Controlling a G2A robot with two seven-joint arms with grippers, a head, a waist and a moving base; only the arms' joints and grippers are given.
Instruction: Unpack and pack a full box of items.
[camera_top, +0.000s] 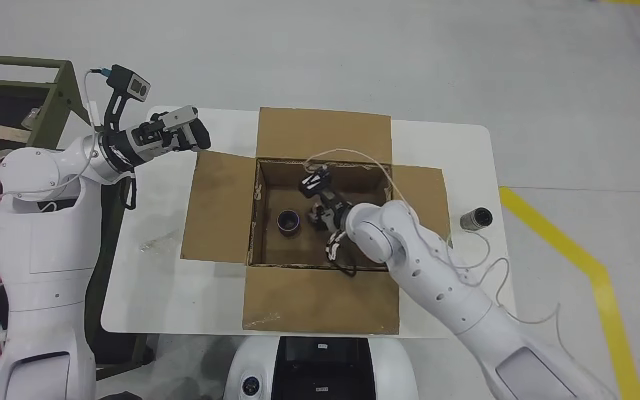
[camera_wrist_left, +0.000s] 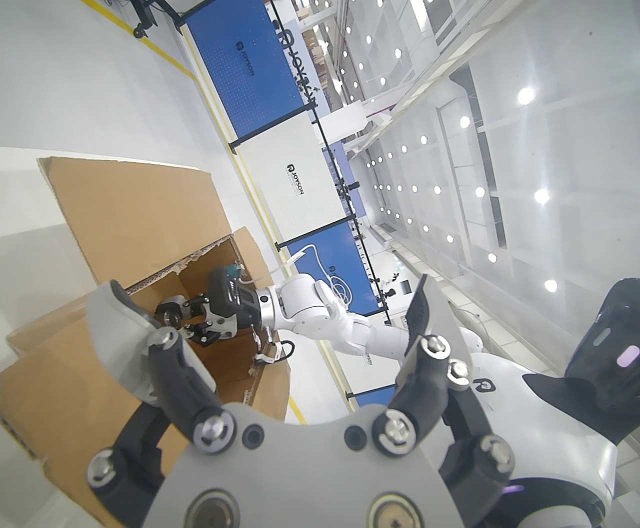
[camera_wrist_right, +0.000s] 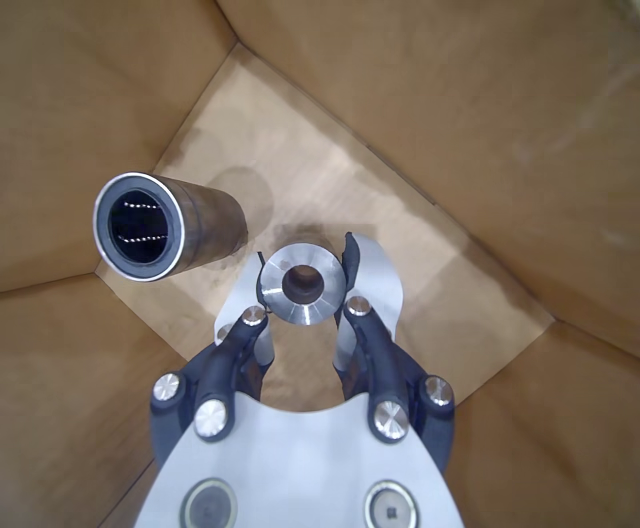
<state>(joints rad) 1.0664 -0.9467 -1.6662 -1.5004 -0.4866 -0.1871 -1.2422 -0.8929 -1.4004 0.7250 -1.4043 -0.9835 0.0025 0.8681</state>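
The open cardboard box sits mid-table with its flaps spread. My right gripper is down inside it, shut on a short silver metal cylinder with a centre hole, which stands just above or on the box floor. A taller dark cylinder with a hollow bore stands upright beside it, toward the box's left wall. My left gripper hangs open and empty in the air above the table's back left corner. Its wrist view shows its fingers spread wide and the right gripper in the box.
Another dark cylinder stands on the white table right of the box. A green cart stands off the table's left back. Bare tabletop shows left and right of the box flaps.
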